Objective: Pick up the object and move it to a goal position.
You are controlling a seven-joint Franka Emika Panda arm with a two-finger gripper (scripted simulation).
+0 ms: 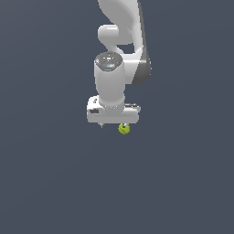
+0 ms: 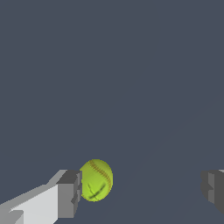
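Note:
The object, a tiny yellow-green ball with faint dark seams, lies on the flat grey floor right under the white gripper hand. In the wrist view the ball sits between the jaws, close against one grey finger pad, while the other pad stands far off from it. My gripper is open wide and holds nothing. In the exterior view my gripper is low over the floor, and its fingers are mostly hidden by the hand.
A plain dark grey floor spreads all around. The white arm rises behind the hand. No goal marker shows in either view.

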